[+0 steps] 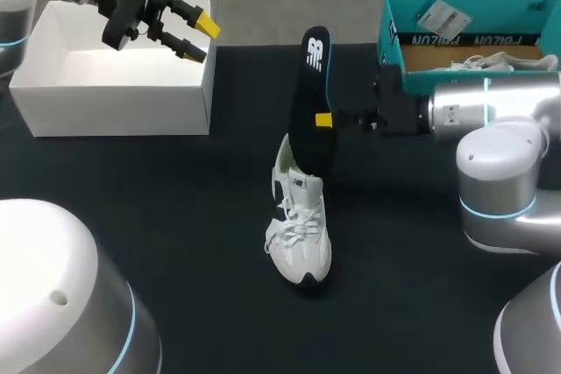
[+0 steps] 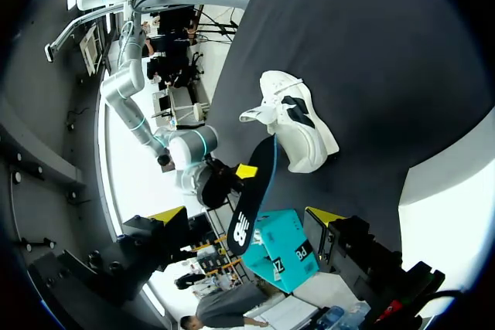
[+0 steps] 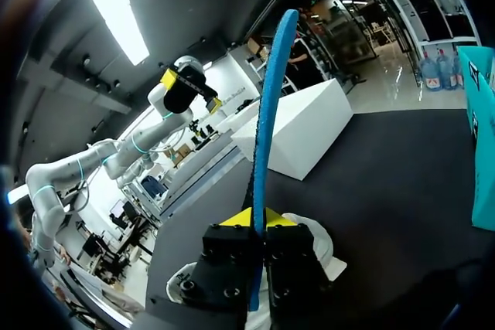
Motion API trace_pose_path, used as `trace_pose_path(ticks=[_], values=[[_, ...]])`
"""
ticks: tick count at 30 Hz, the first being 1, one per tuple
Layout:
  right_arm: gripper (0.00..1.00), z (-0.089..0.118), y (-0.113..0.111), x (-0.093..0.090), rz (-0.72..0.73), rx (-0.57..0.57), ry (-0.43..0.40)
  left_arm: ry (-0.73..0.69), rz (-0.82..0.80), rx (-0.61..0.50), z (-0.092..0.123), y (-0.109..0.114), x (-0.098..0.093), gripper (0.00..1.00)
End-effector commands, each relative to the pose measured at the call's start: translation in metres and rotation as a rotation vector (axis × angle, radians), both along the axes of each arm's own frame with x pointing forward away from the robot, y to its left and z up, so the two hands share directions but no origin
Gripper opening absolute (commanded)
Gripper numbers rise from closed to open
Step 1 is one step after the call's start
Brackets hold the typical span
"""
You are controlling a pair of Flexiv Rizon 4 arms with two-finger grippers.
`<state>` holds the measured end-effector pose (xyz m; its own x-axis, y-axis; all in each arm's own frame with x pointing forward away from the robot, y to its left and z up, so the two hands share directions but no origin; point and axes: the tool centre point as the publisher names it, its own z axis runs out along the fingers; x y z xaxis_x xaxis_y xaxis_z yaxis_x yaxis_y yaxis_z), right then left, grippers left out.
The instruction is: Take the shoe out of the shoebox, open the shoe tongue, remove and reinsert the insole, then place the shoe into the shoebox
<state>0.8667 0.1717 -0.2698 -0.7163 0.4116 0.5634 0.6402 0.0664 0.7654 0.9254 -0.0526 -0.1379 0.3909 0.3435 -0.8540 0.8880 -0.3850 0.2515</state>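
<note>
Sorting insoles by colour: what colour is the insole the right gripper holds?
The insole is black with a white logo, clearest in the head view.

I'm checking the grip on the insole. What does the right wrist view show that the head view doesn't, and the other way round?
Only the right wrist view: the insole edge-on, its blue edge pinched between both yellow tips of the right tool. Only the head view: the insole's broad black face, and the inside of the teal shoebox, where a second shoe lies. Both: the white shoe on the dark table, the white box, and the left tool, open.
</note>
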Motion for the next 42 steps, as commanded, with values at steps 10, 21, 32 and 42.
trace_pose_path(ticks=[10, 21, 32, 42], values=[[0.00, 0.026, 0.005, 0.022, 0.056, -0.007, -0.114, -0.002, 0.000, 0.003, 0.000, 0.000, 0.000, 1.00], [0.00, 0.023, 0.022, 0.042, 0.127, 0.021, -0.141, -0.002, 0.000, 0.003, 0.000, 0.000, 0.000, 1.00], [0.00, 0.013, 0.029, 0.038, 0.162, 0.086, -0.152, -0.002, 0.000, 0.003, 0.000, 0.000, 0.000, 1.00], [0.00, 0.012, 0.031, 0.038, 0.161, 0.122, -0.190, -0.002, 0.000, 0.003, 0.000, 0.000, 0.000, 1.00]])
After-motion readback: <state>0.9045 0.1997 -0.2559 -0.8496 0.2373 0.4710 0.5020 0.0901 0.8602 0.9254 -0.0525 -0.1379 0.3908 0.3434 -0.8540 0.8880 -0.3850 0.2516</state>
